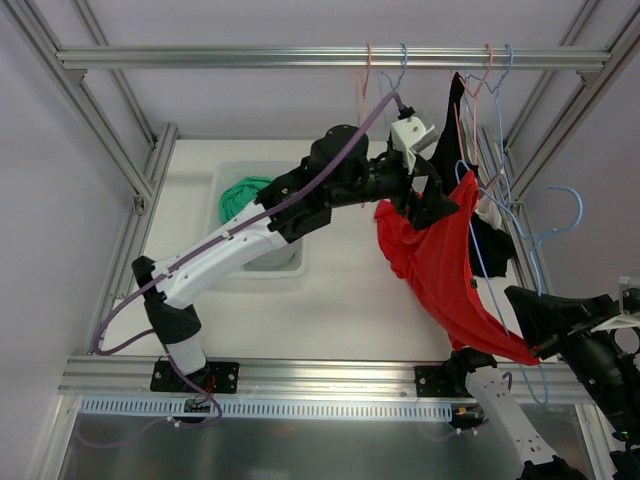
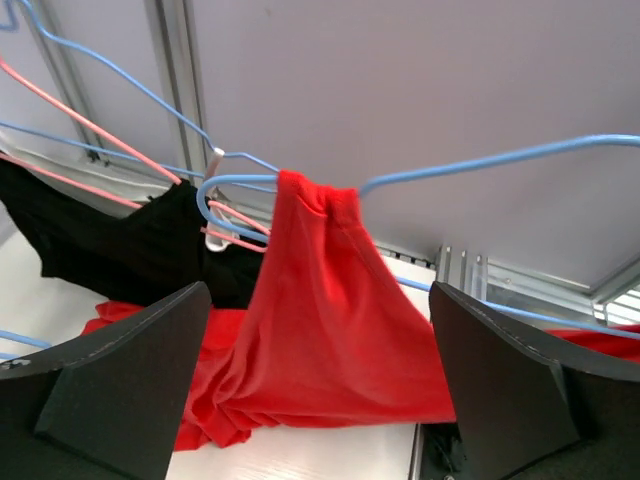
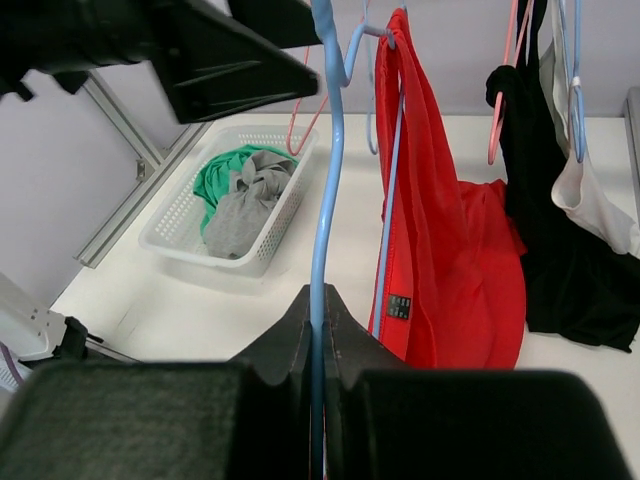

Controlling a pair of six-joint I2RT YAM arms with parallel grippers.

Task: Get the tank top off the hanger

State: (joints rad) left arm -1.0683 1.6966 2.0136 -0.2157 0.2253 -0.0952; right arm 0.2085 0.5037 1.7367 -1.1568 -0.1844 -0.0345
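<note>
The red tank top hangs from both ends of a light blue wire hanger, and its body trails down onto the white table. My left gripper is open, with a black finger on either side of the red cloth just below one strap, and I cannot tell whether they touch it. My right gripper is shut on the blue hanger wire at the near right, with the tank top hanging just beyond it. In the top view the right gripper sits at the garment's lower end.
A white basket holding green and grey clothes stands left of centre. A black garment and a white one hang on other pink and blue hangers at the right. An aluminium rail crosses overhead.
</note>
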